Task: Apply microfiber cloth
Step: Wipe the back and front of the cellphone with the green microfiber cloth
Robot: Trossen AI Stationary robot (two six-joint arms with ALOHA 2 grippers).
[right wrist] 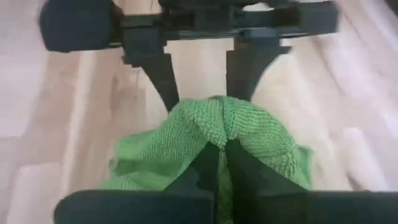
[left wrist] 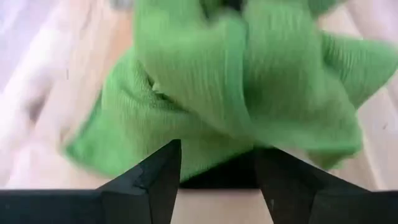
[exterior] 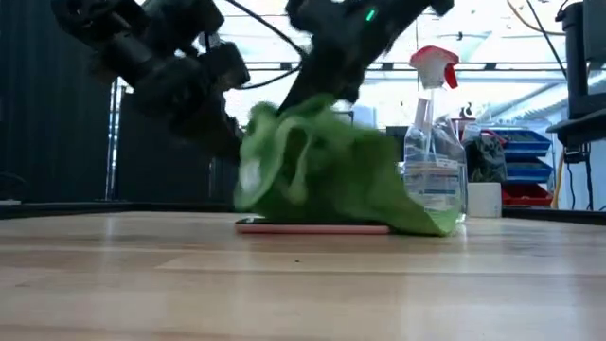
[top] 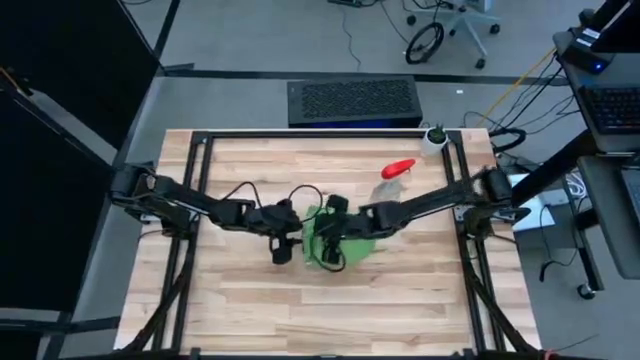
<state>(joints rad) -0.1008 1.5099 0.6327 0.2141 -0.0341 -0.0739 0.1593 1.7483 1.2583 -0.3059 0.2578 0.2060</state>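
Observation:
The bright green microfiber cloth (top: 345, 240) (exterior: 331, 180) lies bunched at the table's middle. It drapes over a flat dark phone (exterior: 312, 227) that rests on the wood. My right gripper (right wrist: 222, 146) (top: 330, 232) is shut on the cloth's raised part. My left gripper (left wrist: 217, 165) (top: 283, 248) comes in from the table's left, just beside the cloth. Its fingers are open above the phone's dark end (left wrist: 217, 177), and the cloth hides the rest of the phone. My left gripper is open and empty above the phone's uncovered end (left wrist: 217, 179), slanting down from the table's left. The phone lies flat on the table under the cloth. My right gripper pinches a bunched fold at the cloth's top (right wrist: 217, 127) between its shut fingers (right wrist: 239, 165), slanting down from the right. The cloth's lower folds (exterior: 417, 213) spread slack over the phone and table.
A clear spray bottle with a red nozzle (top: 393, 176) (exterior: 431, 152) stands just behind and right of the cloth. A small white cup (top: 434, 138) sits at the far right corner. Black frame rails (top: 195, 200) run along the table's sides. Bare wood (top: 330, 310) lies toward the near edge.

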